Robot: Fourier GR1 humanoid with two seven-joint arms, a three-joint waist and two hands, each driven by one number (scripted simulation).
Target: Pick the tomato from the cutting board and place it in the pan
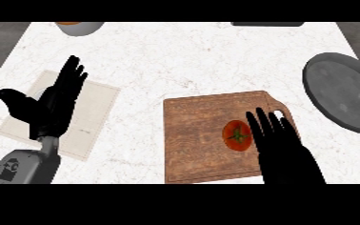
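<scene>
A red tomato (237,136) with a green stem lies on the brown wooden cutting board (200,133), right of the board's middle. My right hand (280,145) is over the board's right part, fingers straight and open, just to the right of the tomato and touching or nearly touching its side. The grey pan (336,89) sits at the right edge of the counter, partly cut off by the view. My left hand (55,102) rests open at the left, fingers up, over a pale cloth.
A pale cloth or mat (88,119) lies at the left under the left hand. A grey bowl (79,27) with something orange inside stands at the far left back. A dark flat object (267,24) shows at the back right edge.
</scene>
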